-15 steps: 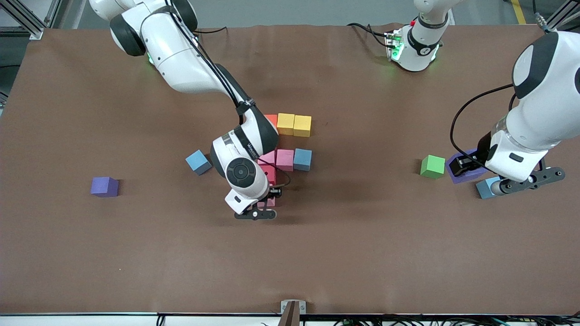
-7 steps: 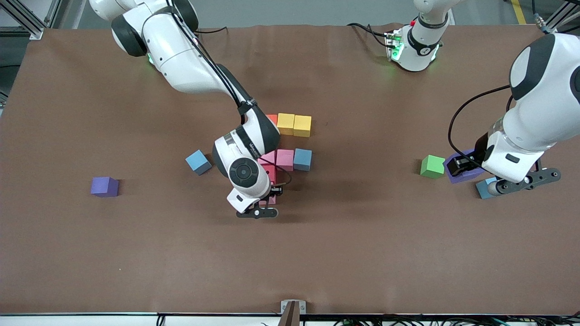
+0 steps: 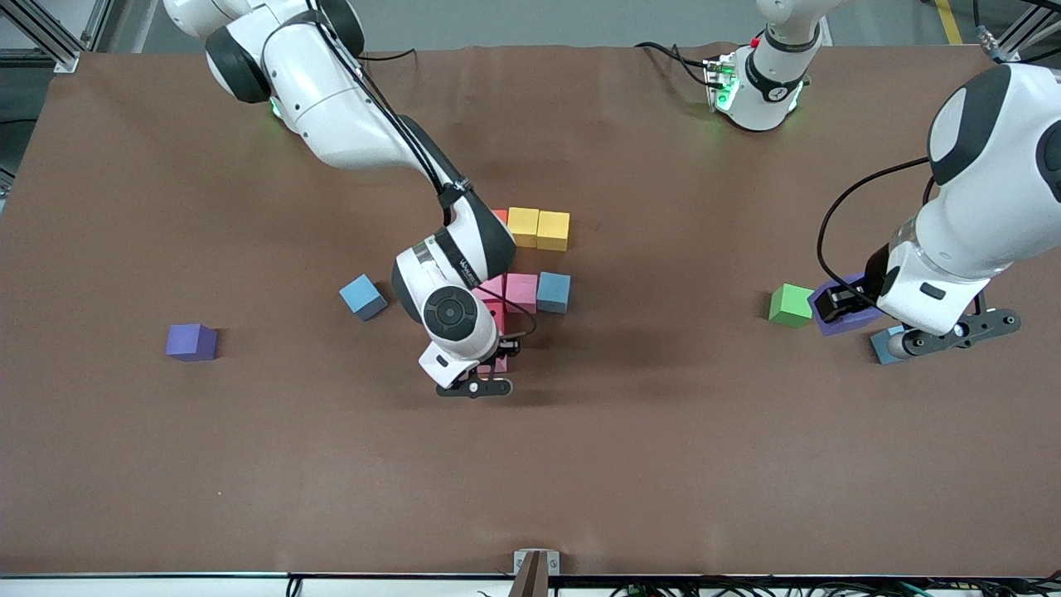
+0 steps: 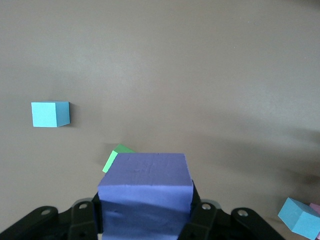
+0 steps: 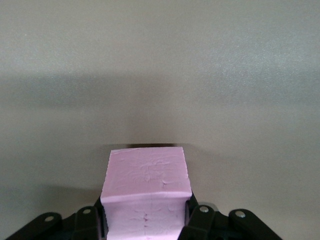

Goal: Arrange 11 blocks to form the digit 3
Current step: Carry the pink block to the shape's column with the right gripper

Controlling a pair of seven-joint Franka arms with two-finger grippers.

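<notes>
The right arm comes from its base at the 11 o'clock corner of the front view and reaches down toward the middle of the table, wrist bent steeply so the white wrist housing faces the camera. The right gripper (image 3: 485, 377) hangs low over the table, its fingers clamped on a small matte pink cube (image 5: 146, 192).

The left arm enters from the 3 o'clock edge of the front view, its elbow high and its forearm angled down. The left gripper (image 3: 862, 307) points almost straight down, fingers closed on a small matte purple cube (image 4: 146, 192), held up off the table.
</notes>
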